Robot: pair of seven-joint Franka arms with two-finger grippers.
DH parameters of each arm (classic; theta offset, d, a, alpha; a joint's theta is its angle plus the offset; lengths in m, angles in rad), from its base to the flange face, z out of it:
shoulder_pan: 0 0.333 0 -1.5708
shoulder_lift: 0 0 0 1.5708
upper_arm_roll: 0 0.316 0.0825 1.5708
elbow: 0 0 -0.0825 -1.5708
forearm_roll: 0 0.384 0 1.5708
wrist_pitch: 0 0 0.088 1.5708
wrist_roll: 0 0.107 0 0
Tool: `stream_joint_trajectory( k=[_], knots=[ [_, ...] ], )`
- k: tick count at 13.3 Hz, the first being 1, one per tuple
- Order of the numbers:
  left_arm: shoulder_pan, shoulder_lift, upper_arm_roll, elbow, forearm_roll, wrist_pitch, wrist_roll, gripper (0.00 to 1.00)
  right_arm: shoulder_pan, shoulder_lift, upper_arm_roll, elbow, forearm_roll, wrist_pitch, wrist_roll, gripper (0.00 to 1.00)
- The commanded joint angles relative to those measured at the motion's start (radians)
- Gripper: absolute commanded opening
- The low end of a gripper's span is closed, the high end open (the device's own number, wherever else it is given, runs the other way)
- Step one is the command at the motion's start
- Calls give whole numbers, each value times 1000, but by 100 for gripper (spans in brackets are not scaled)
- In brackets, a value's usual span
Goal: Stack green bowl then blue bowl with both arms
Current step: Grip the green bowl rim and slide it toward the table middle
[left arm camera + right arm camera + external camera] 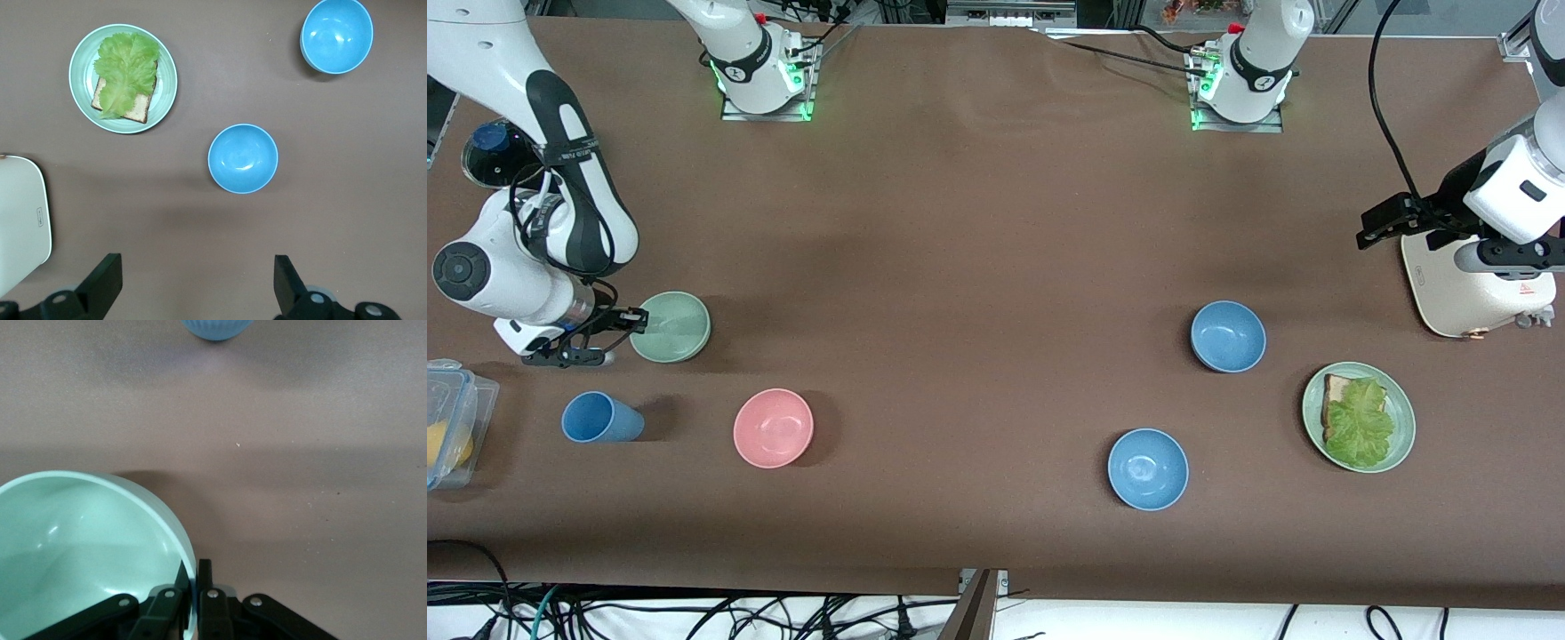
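Step – green bowl (pixel 671 326) pickup | right gripper (pixel 193 587) pinching its rim | left gripper (pixel 193 283) spread, waiting over table | next – lift, carry for stacking with blue bowl (pixel 1227 335)

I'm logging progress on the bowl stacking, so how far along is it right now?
Nothing is stacked yet. In hand: the right gripper has its jaws shut on the green bowl rim. Left: moving it, then adding the blue bowl; the left gripper waits, open, above the table.
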Motion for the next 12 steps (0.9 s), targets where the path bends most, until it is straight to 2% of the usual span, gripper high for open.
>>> stream_joint_trajectory(
  k=[1, 5, 7, 11, 12],
  knots=[
    [3, 3, -3, 18, 24, -16, -5, 100, -3, -42, 16, 8, 25, -32, -16, 0],
    [3, 3, -3, 18, 24, -16, -3, 100, 0, -65, 77, 127, 144, -278, -2, 0],
    [5, 3, 0, 18, 22, -16, 1, 100, 5, -83, 111, 133, 164, -306, 85, 0],
    [8, 3, 0, 18, 24, -16, 3, 100, 11, -87, 318, 133, 163, -320, 416, 0],
    [8, 3, 0, 18, 24, -16, 3, 100, 32, -79, 344, 135, 163, -312, 456, 0]
  ],
)
